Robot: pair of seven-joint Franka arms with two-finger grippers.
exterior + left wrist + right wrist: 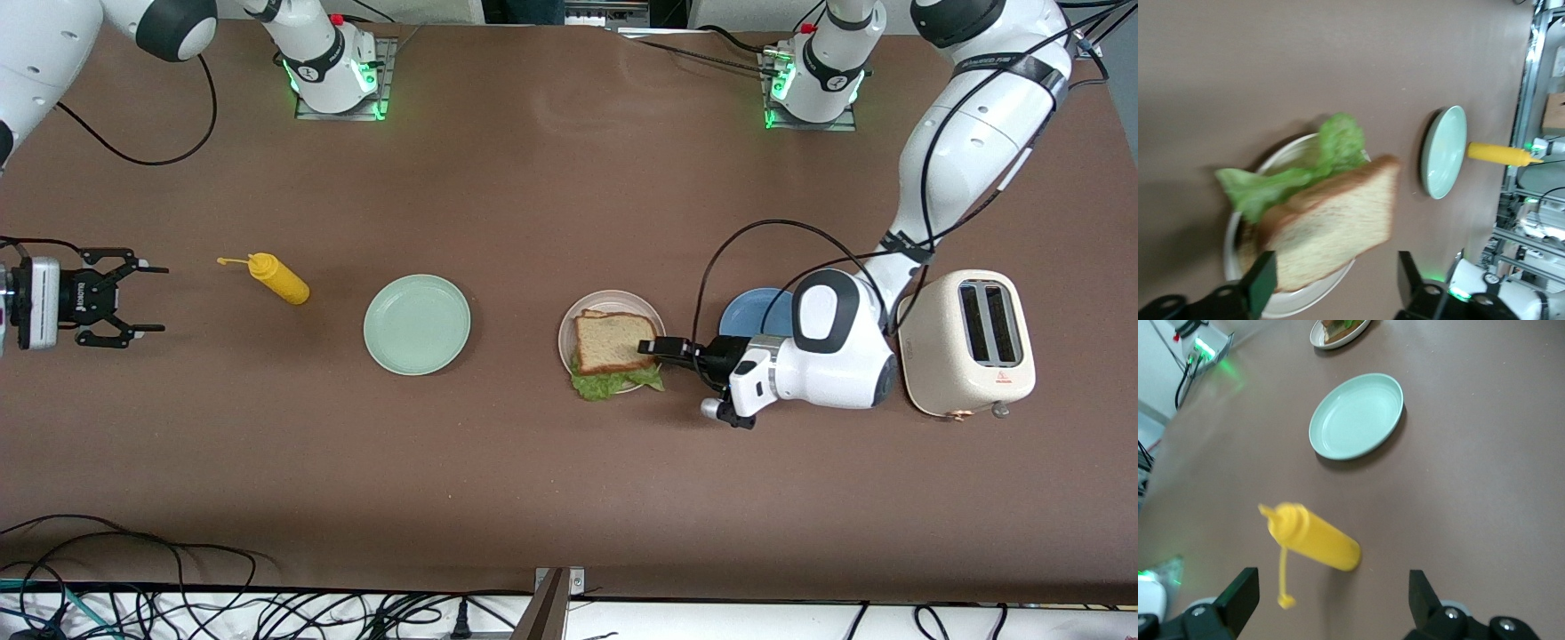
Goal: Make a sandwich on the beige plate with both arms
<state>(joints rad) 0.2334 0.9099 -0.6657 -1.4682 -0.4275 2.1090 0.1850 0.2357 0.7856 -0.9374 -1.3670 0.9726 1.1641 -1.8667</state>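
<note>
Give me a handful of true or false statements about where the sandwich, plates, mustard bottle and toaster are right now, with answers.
1. The top bread slice lies on the beige plate. True.
2. The lettuce hangs over the plate's rim. True.
3. The mint-green plate holds a bread slice. False: nothing lies on it.
4. The yellow mustard bottle stands upright. True.
5. The toaster sits at the left arm's end of the table. True.
6. The blue plate lies beside the mustard bottle. False: it is beside the toaster.
</note>
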